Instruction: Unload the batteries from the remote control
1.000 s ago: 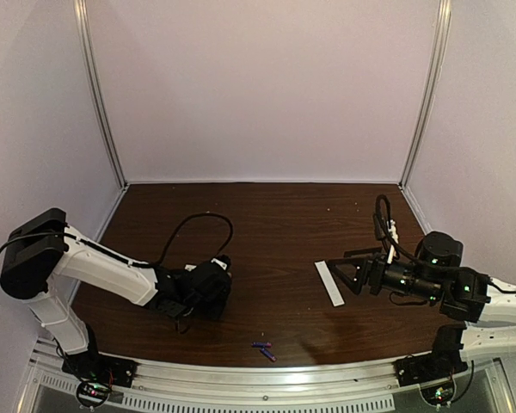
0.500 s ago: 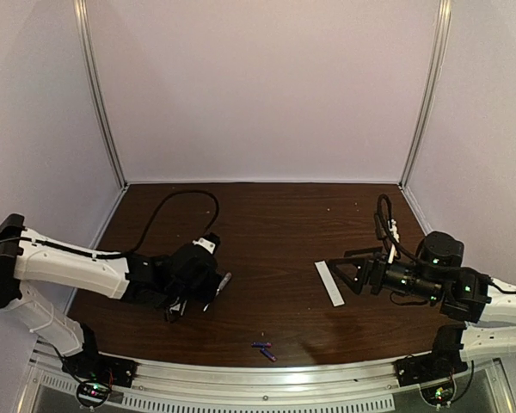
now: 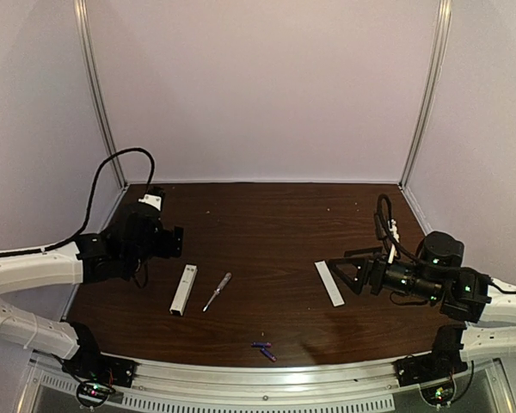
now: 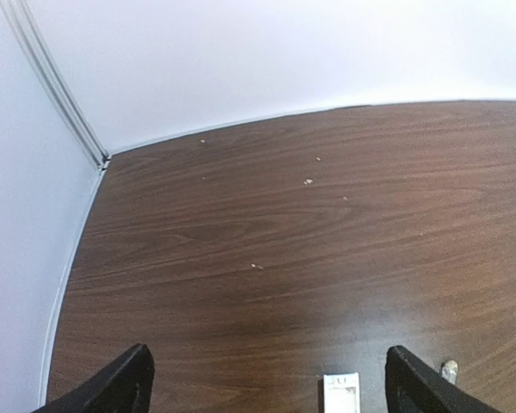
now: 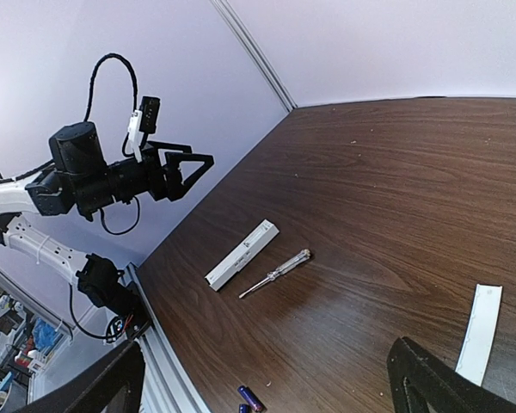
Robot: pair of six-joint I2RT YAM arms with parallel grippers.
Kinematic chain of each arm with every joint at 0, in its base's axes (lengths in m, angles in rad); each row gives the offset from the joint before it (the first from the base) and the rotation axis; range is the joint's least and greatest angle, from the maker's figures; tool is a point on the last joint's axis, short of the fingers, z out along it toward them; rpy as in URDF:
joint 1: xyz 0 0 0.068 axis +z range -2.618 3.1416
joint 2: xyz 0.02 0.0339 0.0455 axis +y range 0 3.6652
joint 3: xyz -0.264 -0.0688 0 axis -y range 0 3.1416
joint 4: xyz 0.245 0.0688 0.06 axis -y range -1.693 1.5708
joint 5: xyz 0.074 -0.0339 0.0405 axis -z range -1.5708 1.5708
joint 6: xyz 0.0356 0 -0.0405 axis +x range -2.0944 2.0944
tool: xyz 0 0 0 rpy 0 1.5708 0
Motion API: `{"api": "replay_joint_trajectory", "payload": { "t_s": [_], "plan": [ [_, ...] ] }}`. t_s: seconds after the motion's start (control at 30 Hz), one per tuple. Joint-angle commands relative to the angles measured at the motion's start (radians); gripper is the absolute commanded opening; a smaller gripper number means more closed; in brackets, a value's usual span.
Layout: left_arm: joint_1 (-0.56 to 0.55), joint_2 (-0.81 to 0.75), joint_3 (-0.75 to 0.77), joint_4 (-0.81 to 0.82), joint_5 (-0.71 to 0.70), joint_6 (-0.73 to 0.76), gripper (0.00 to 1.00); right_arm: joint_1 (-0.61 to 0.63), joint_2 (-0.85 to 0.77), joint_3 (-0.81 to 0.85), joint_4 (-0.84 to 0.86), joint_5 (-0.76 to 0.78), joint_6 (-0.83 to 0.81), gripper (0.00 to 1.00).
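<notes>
The white remote control [image 3: 183,289] lies flat on the brown table, left of centre, and shows again in the right wrist view [image 5: 242,254]; only its end [image 4: 340,391] shows in the left wrist view. Two small blue-purple batteries [image 3: 262,349] lie near the front edge [image 5: 249,397], apart from the remote. My left gripper [image 3: 168,243] hangs open and empty above the table, back and left of the remote [image 4: 271,396]. My right gripper [image 3: 340,274] is open and empty [image 5: 267,383], hovering beside the flat white cover strip [image 3: 329,283].
A clear-handled screwdriver [image 3: 217,292] lies just right of the remote [image 5: 275,273]. The cover strip [image 5: 480,332] lies right of centre. Pale walls close in the table on three sides, and a metal rail [image 3: 267,379] runs along the front edge.
My left gripper has opened and drawn back up and to the left, leaving the remote and the screwdriver lying uncovered on the table. The right arm has not moved.
</notes>
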Motion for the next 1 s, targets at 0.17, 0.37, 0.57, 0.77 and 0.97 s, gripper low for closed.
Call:
{"api": "replay_joint_trajectory", "payload": {
  "t_s": [0.17, 0.37, 0.57, 0.77, 0.97],
  "plan": [
    [0.228, -0.065, -0.075, 0.251, -0.035, 0.158, 0.97, 0.005, 0.010, -0.009, 0.009, -0.009, 0.004, 1.00],
    [0.334, -0.052, -0.140, 0.491, -0.069, 0.295, 0.97, 0.006, 0.031, -0.006, 0.012, -0.008, 0.003, 1.00],
    [0.519, 0.025, -0.276, 0.799, -0.020, 0.333, 0.97, 0.005, 0.041, -0.002, -0.003, 0.035, 0.000, 1.00],
    [0.575, 0.220, -0.337, 1.084, 0.025, 0.461, 0.97, 0.005, 0.064, -0.002, 0.004, 0.056, -0.005, 1.00],
    [0.641, 0.382, -0.300, 1.162, 0.164, 0.456, 0.95, 0.005, 0.070, 0.001, 0.002, 0.056, -0.006, 1.00]
  ]
}}
